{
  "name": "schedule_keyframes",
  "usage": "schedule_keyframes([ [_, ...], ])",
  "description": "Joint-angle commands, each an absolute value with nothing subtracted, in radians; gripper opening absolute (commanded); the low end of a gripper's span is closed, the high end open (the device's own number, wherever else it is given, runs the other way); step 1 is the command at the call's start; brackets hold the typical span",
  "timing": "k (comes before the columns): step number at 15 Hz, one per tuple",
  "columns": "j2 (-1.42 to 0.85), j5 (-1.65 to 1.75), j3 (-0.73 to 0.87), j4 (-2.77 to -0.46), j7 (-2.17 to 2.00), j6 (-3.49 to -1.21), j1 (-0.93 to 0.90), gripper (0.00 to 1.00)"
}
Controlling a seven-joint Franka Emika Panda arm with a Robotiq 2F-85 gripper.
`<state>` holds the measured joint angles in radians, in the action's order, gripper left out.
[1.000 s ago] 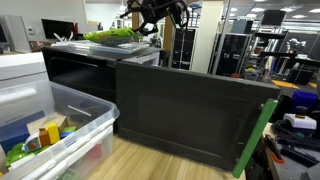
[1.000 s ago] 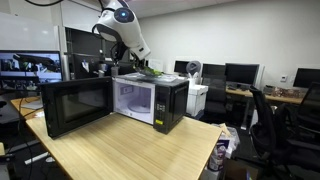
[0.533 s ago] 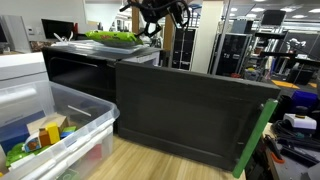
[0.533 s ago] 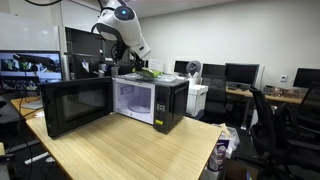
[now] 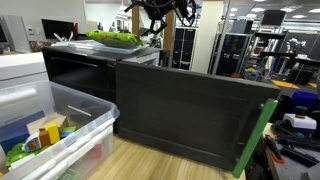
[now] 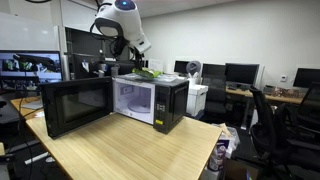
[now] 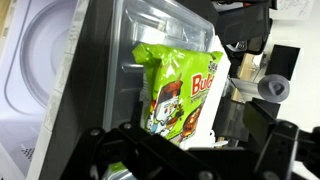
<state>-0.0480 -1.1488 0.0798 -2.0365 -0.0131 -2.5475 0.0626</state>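
Observation:
A green snack bag (image 7: 180, 95) lies flat on top of the black microwave (image 6: 150, 100), seen in both exterior views (image 5: 112, 37). My gripper (image 7: 190, 160) hangs just above the bag, open, its dark fingers (image 7: 100, 150) spread wide on either side and not touching it. In the exterior views the gripper (image 5: 163, 12) sits above the microwave's top, a little clear of the bag (image 6: 150, 73). The microwave door (image 5: 190, 110) stands swung open, and the white turntable (image 7: 35, 70) shows inside the cavity.
A clear plastic bin (image 5: 60, 130) with several small items stands on the wooden table (image 6: 130, 150) beside the microwave. A white appliance (image 5: 20, 65) sits behind the bin. Monitors and office chairs (image 6: 265, 110) fill the room beyond the table.
The gripper has opened and let go of the snack bag. The bag stays on the microwave's top.

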Motion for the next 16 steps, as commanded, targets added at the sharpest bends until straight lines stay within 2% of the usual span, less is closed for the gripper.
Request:
schedule_keyframes([
  [1, 0.025, -1.034, 0.095, -2.098, -0.117, -2.503, 0.079, 1.00],
  [11, 0.160, -0.652, 0.152, -2.100, -0.337, -2.154, 0.138, 1.00],
  [16, 0.245, -0.658, 0.169, -2.086, -0.318, -1.826, 0.140, 1.00],
])
